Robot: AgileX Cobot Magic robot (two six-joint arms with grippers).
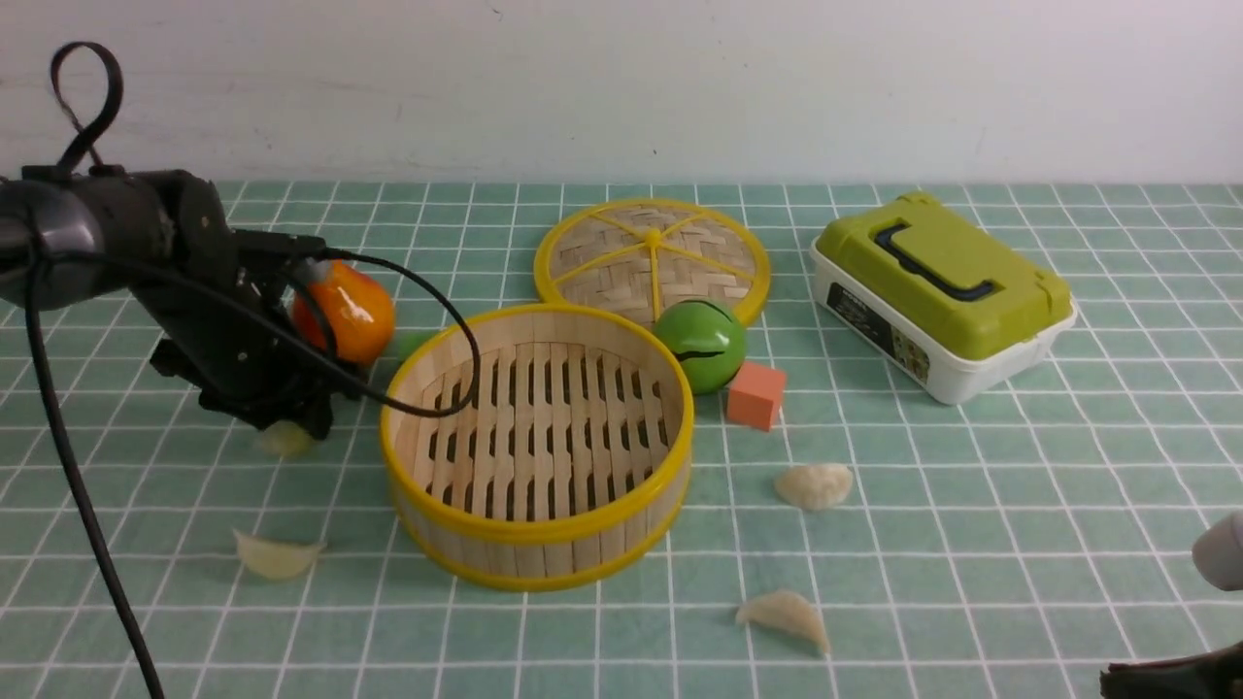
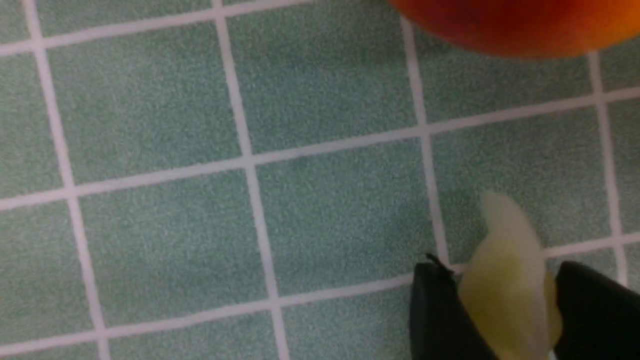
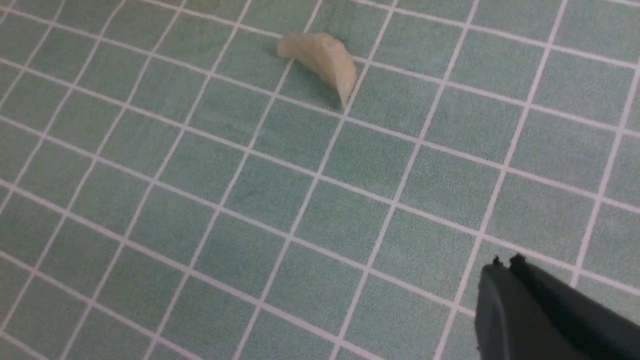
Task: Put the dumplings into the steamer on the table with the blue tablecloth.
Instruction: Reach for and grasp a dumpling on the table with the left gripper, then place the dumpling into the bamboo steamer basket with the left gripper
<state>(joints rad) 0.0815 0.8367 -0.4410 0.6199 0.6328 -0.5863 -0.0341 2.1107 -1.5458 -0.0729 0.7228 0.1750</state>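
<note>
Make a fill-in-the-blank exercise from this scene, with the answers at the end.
1. ___ dumplings are in view, none inside the steamer.
2. The left tool has a ___ between its fingers.
3. The green-lidded box stands on the robot's ___ side.
Missing words: four; dumpling; right.

Table [image 1: 971, 466] covered by a teal grid tablecloth [image 1: 1020, 582]. Bamboo steamer [image 1: 539, 549] at centre. Farther back sit its lid [image 1: 621, 252], green ball [image 1: 701, 342], orange cube [image 1: 755, 396] and green-lidded box [image 1: 942, 291]. Dumplings [image 1: 814, 485] are scattered nearer.
</note>
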